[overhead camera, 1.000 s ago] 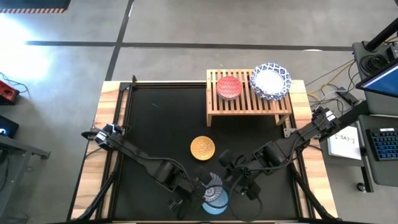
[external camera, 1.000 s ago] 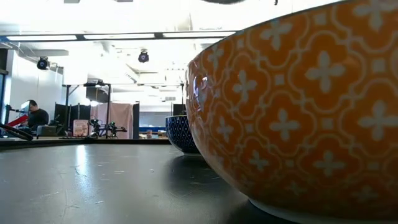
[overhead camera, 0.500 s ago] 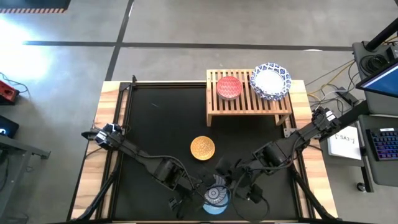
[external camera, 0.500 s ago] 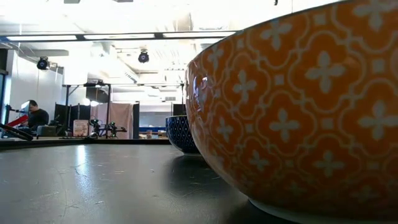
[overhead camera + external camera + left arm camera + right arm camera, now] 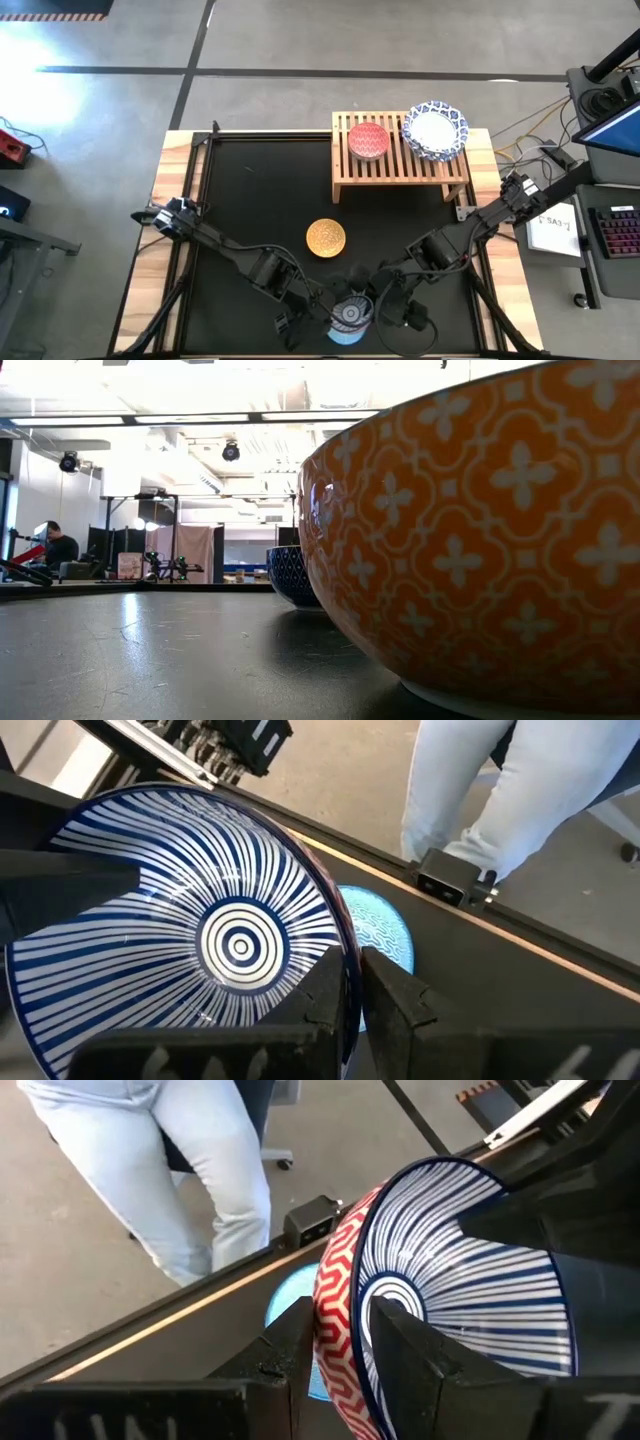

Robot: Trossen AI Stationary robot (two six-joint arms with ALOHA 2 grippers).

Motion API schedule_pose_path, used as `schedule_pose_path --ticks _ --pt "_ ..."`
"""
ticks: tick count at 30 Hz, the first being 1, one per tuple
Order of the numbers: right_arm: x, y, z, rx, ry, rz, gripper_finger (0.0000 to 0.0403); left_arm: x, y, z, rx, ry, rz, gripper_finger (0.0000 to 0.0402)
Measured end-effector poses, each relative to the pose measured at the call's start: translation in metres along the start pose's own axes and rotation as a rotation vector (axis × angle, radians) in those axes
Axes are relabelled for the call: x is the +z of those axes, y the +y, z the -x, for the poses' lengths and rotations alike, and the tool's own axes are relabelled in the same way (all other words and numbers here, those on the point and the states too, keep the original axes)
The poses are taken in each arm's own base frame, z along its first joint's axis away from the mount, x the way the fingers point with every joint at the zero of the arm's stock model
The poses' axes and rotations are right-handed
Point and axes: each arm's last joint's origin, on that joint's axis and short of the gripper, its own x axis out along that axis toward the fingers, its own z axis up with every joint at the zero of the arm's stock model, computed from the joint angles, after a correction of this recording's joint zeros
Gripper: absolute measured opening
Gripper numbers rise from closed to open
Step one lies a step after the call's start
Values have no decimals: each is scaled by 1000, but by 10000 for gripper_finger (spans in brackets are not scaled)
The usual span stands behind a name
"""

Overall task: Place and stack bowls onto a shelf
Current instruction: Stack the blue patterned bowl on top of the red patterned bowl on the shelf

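Note:
A bowl point(image 5: 350, 313), blue-striped inside and red zigzag outside, hangs in the air at the table's near edge, held between both grippers. My left gripper point(image 5: 325, 312) is shut on its left rim and my right gripper point(image 5: 376, 308) on its right rim. Under it a light blue bowl point(image 5: 345, 334) stands on the black mat. A mustard bowl point(image 5: 325, 237) rests on the mat mid-table. The wooden shelf point(image 5: 400, 165) at the far right carries a red bowl point(image 5: 368, 140) and stacked white bowls with blue rims point(image 5: 435, 128). My left gripper point(image 5: 352, 970) pinches the striped bowl's rim point(image 5: 343, 942), one finger inside the bowl and one outside, slanting down from the table's left. The bowl is lifted clear above the light blue bowl point(image 5: 385, 930). My right gripper point(image 5: 340, 1325) has the opposite rim, one finger on the red zigzag outer wall point(image 5: 332, 1295) and one on the striped inside, slanting down from the table's right. The bowl stays clear of the light blue bowl point(image 5: 288, 1302).
A person in light trousers point(image 5: 180, 1170) sits just beyond the table's near edge. In the low view the mustard bowl point(image 5: 480, 540) fills the right half, with a dark blue patterned bowl point(image 5: 293, 575) behind it. Bare mat lies between the mustard bowl and the shelf.
Both grippers have rolled while holding the striped bowl. The bowl was tipped a second ago and has turned so its striped inside faces nearly straight up. It has stayed over the light blue bowl.

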Motion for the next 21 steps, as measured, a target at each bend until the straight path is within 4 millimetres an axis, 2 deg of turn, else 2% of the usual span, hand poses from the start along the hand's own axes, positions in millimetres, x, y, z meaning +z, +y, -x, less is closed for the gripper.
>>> schedule_pose_path --ticks 6,16,21 --pt "1 0 0 18 -14 -2 82 2 1 2 5 -8 -7 9" --pt "1 1 0 32 -22 -8 36 1 1 1 8 -4 -25 9" --pt "1 1 0 32 -20 -11 30 1 1 1 8 -4 -25 14"
